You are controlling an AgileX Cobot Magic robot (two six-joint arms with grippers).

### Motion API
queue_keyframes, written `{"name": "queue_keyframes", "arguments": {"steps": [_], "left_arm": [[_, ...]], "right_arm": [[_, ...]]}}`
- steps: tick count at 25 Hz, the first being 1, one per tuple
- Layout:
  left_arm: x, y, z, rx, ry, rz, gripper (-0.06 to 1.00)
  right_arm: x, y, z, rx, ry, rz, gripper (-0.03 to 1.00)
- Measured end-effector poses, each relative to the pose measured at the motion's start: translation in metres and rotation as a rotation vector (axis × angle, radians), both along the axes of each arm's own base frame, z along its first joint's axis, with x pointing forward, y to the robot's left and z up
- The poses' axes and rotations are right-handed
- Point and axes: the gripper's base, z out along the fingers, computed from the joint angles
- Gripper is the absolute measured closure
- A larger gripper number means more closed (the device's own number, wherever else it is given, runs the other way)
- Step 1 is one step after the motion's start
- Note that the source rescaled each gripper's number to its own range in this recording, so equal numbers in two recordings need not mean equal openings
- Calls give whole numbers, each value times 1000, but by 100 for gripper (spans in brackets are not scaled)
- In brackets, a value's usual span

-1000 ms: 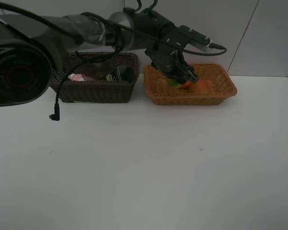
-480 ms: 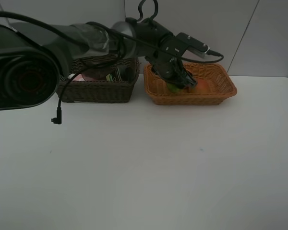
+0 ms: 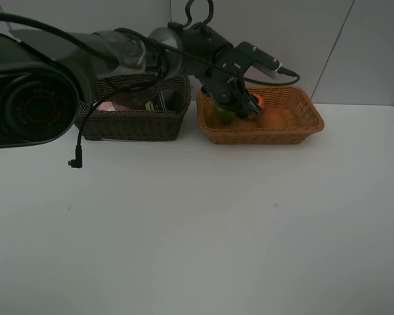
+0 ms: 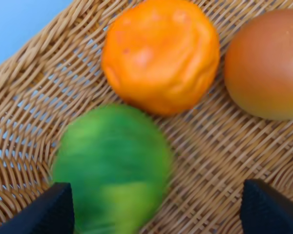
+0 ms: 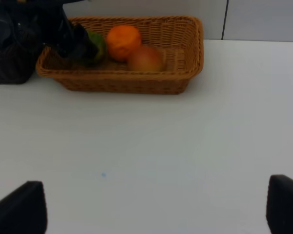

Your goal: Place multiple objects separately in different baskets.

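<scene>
The left gripper (image 3: 235, 108) has slid leftward in the tan basket (image 3: 308, 125) and let go; its jaws stand apart around the green fruit (image 4: 112, 168). Beside it lie the orange (image 4: 161, 53) and the peach-like fruit (image 4: 266, 66). The right gripper's jaws are spread, holding nothing.

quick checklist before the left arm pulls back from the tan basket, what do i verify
1. Round green fruit lying on the floor of the light tan woven basket: ok.
2. Left claw open, fingers clear of the fruit: one finger is at its edge, cannot tell.
3. Bumpy orange and red-orange peach-like fruit in the same basket: ok.
4. Bottles and cup in the dark brown woven basket: partly hidden, cannot tell.
5. Right claw open, holding nothing: ok.
</scene>
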Motion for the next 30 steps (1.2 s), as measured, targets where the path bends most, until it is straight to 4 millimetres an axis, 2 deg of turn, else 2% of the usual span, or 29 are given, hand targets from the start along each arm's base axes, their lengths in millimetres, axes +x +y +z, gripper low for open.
{"name": "queue_keyframes", "arguments": {"steps": [6, 9, 12, 16, 19, 21, 23, 26, 30], "left_arm": [[0, 0, 0, -4, -1, 2, 6], [-1, -1, 1, -3, -1, -1, -2], [-4, -2, 7, -7, 3, 2, -5], [-11, 3, 37, -12, 33, 32, -5], [-19, 16, 72, -26, 77, 72, -5], [-25, 32, 91, -59, 111, 103, -5], [-30, 61, 110, -107, 149, 157, -5], [-37, 118, 129, -131, 181, 259, -5], [-52, 201, 140, -129, 208, 421, -5]], "right_arm": [[0, 0, 0, 0, 0, 0, 0], [0, 0, 0, 0, 0, 0, 0], [0, 0, 0, 0, 0, 0, 0], [0, 0, 0, 0, 0, 0, 0], [0, 0, 0, 0, 0, 0, 0], [0, 0, 0, 0, 0, 0, 0], [0, 0, 0, 0, 0, 0, 0], [0, 0, 0, 0, 0, 0, 0], [0, 0, 0, 0, 0, 0, 0]]}}
